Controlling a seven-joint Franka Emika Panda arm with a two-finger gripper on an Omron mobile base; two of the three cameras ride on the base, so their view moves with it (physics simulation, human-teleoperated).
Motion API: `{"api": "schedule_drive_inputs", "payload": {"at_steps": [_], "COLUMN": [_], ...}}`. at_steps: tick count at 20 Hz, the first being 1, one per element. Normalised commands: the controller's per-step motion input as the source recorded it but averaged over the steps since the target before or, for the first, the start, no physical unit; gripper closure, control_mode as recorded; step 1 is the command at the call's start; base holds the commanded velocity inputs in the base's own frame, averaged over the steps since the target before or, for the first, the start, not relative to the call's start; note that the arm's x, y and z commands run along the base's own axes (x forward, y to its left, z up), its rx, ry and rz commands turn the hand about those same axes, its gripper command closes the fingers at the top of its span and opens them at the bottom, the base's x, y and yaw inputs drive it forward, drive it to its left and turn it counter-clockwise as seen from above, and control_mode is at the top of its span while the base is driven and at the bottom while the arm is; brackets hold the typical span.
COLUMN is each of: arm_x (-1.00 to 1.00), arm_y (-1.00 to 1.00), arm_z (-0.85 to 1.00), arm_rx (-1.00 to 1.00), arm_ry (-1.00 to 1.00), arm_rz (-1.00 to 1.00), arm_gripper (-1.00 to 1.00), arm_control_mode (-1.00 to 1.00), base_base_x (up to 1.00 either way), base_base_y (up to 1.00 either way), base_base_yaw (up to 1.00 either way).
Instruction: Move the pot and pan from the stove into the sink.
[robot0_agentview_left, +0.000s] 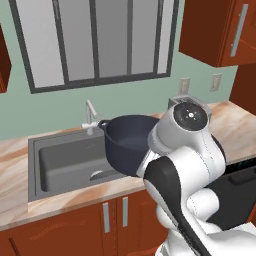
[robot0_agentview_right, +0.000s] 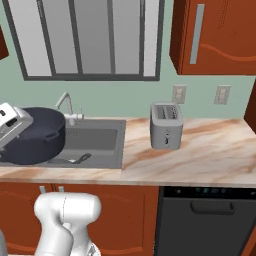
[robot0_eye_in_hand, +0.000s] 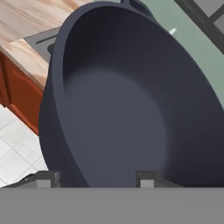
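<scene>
Just deep round matte pot (robot0_agentview_left: 127, 142)

The arm (robot0_agentview_left: 180, 165) reaches forward, its jaws clamped astride a rim.

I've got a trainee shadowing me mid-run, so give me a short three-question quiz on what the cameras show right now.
1. True or false: the pot rests flat on the sink floor.
2. Multiple choice: what stands on the counter to the right of the sink? A) a kettle B) a toaster C) a cutting board
3. Short answer: in the hand view, where do the gripper fingertips sit relative to the pot's wall?

Key:
1. False. It is held up, tilted, over the sink's right side.
2. B
3. One on each side of the wall: one outside, one inside the pot.
</scene>
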Motion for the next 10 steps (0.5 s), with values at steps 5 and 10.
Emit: {"api": "schedule_drive_inputs", "payload": {"at_steps": [5, 10], "arm_x": [0.16, 0.15], "arm_y": [0.0, 0.04], "arm_z": [-0.02, -0.06], "arm_rx": [0.03, 0.02], "arm_ry": [0.02, 0.02], "arm_rz": [0.0, 0.0], "arm_gripper": [1.0, 1.0], "arm_control_mode": [-1.0, -1.0], "base_base_x": [0.0, 0.0], "base_base_y": [0.0, 0.0], "base_base_yaw": [0.0, 0.0]}}
